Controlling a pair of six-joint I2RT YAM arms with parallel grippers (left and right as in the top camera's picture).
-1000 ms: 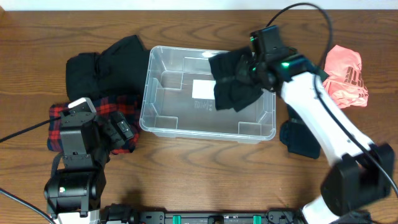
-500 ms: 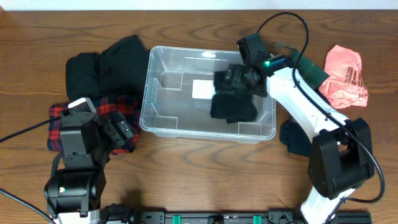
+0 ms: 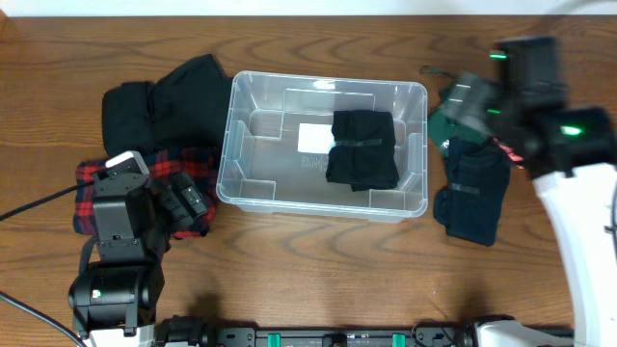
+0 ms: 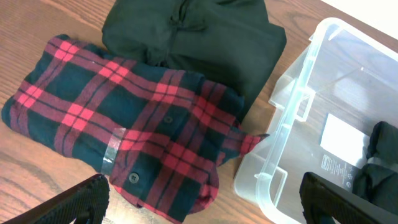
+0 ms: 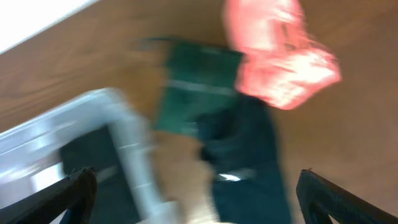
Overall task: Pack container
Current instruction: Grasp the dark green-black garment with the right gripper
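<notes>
The clear container (image 3: 253,183) stands mid-table, with a white label (image 3: 313,138) on its base. A folded black garment (image 3: 363,149) lies inside it at the right. In the left wrist view its corner (image 4: 292,106) shows, and in the right wrist view its rim (image 5: 127,143) is a blur. My right gripper (image 3: 474,101) hovers open and empty to the right of the bin, its fingers wide apart (image 5: 199,208) over a navy garment (image 5: 249,162). My left gripper (image 3: 185,202) stands open (image 4: 208,208) above a red plaid shirt (image 4: 124,124), holding nothing.
A black garment (image 3: 169,96) lies left of the bin, behind the plaid shirt (image 3: 96,178). Right of the bin are a green garment (image 5: 193,87), the navy garment (image 3: 472,198) and a pink one (image 5: 280,56). The right wrist view is motion-blurred.
My right gripper opened and let the black garment drop into the container, then pulled back out to the right of the bin. The left arm has not moved.
</notes>
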